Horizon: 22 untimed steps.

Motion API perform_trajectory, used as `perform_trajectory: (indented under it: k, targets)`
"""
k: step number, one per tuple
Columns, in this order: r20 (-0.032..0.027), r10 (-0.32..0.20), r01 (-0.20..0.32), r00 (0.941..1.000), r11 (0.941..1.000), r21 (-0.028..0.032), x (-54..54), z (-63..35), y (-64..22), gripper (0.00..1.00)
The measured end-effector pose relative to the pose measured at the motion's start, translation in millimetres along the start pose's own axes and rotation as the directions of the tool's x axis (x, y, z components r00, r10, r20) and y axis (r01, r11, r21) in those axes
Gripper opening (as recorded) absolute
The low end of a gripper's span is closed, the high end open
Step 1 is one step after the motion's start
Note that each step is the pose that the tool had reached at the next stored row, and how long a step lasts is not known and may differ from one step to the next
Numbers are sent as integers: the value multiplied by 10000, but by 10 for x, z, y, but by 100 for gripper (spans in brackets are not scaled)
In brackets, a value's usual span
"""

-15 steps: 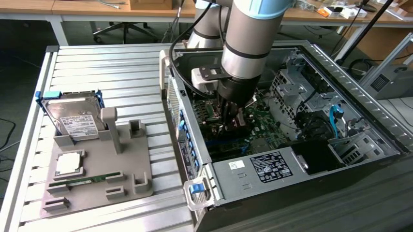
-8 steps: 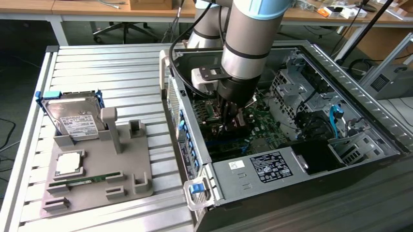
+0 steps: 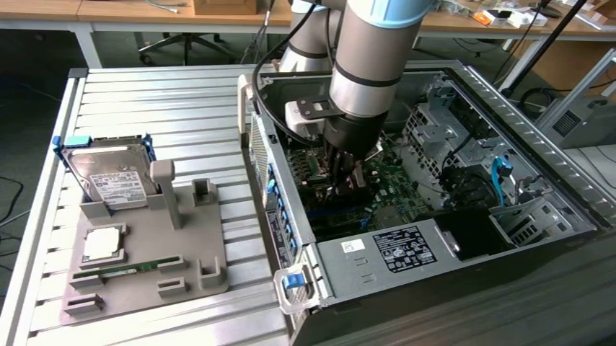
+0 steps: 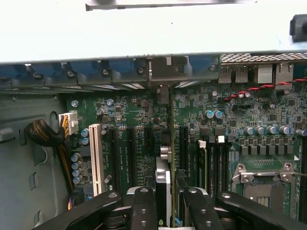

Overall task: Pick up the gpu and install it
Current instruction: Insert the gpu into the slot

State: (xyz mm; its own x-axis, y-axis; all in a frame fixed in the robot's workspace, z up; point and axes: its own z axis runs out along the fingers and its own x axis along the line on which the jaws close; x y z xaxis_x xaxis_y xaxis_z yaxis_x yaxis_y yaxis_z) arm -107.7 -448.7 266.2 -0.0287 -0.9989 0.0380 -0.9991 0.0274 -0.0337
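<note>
My gripper (image 3: pixel 340 173) reaches down into the open computer case (image 3: pixel 318 277), over the green motherboard (image 3: pixel 390 184). In the wrist view the gripper (image 4: pixel 170 211) is shut on the gpu (image 4: pixel 163 182), a thin card seen edge-on between the two black fingers (image 4: pixel 144 211). The card's edge runs over the black expansion slots (image 4: pixel 130 153) toward the rear slot openings (image 4: pixel 160 72) of the case. I cannot tell whether it sits in a slot or hangs just above one.
A grey fixture (image 3: pixel 192 249) on the slatted table holds a hard drive (image 3: pixel 111 180), a processor (image 3: pixel 104 244) and a green memory stick (image 3: pixel 130 268). Case walls, a drive cage (image 3: pixel 452 137) and cables crowd the arm. A white slot (image 4: pixel 96 153) and the processor socket (image 4: pixel 261 184) flank the card.
</note>
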Motion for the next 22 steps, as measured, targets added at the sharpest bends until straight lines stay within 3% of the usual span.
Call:
perform_trajectory:
  k: [9,18,22]
  targets:
    - [-146,-32,32,9999,10000,2,-1,38,1,27]
    - [-147,-32,32,9999,10000,3,-2,46,2,27]
    - [-103,-30,30,9999,10000,2,-3,68,2,27]
